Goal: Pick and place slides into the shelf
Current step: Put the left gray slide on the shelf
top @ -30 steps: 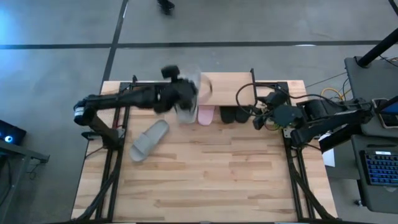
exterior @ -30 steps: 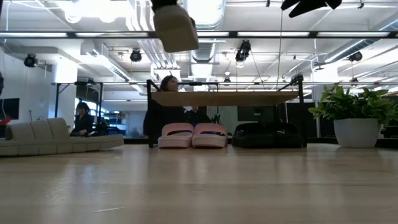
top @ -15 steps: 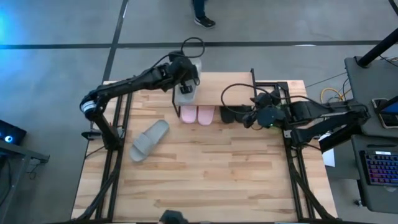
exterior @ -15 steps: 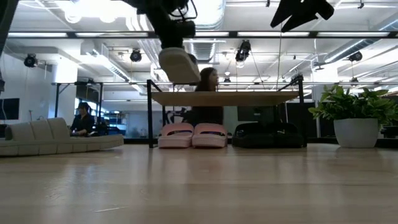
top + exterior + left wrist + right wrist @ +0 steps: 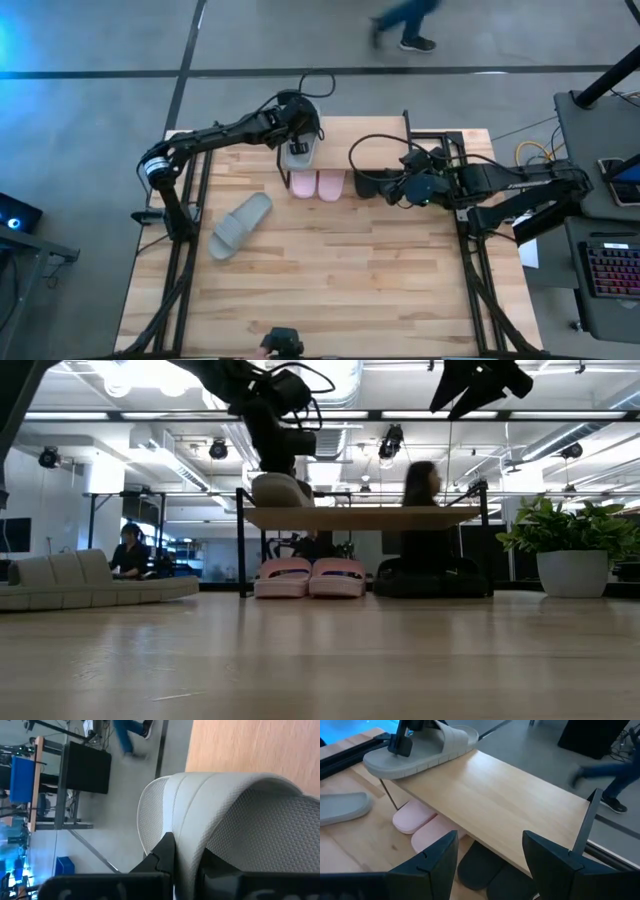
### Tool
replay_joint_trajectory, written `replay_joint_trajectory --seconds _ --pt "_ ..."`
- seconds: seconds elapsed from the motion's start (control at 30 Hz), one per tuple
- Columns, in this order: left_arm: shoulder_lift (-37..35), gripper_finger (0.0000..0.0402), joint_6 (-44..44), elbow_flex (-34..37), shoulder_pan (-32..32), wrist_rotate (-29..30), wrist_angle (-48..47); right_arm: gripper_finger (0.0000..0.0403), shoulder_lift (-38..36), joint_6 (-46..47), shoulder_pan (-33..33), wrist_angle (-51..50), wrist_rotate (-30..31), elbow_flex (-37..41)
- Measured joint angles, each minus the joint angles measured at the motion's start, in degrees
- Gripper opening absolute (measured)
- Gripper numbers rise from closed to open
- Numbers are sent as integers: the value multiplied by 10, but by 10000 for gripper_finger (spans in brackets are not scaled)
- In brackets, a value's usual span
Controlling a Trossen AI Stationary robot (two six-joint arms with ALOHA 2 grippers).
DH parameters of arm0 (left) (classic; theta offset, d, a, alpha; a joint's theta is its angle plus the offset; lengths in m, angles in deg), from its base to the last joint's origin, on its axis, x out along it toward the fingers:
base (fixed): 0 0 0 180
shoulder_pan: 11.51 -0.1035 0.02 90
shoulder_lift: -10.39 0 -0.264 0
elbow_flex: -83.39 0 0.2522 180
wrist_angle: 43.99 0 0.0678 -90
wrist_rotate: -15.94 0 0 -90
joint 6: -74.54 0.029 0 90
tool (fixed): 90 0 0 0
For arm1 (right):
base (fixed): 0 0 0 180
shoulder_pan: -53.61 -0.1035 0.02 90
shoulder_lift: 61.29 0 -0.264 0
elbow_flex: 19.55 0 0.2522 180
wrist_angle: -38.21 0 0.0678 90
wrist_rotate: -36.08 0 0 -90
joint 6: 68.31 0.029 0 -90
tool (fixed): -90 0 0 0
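While the left gripper (image 5: 297,131) stays clamped on a grey-green slide (image 5: 298,150), it sets it atop the shelf (image 5: 510,805), since pink slides (image 5: 318,184) fill the space below; the right gripper (image 5: 392,187) waits nearby, fingers spread, empty.

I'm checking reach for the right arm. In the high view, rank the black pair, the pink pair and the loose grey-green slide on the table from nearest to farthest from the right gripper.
From the right gripper:
1. Black pair, under the shelf, right beside it.
2. Pink pair, under the shelf's left half.
3. Loose grey-green slide, on the open table, far left.
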Motion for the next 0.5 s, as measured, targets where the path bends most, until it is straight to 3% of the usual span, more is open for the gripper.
replay_joint_trajectory --seconds 0.23,0.5 --pt "0 6 -40 0 2 3 -7 215 -2 -5 2 0 0 0" --pt "0 75 -47 21 3 6 -11 215 -2 -7 2 -4 -5 0"
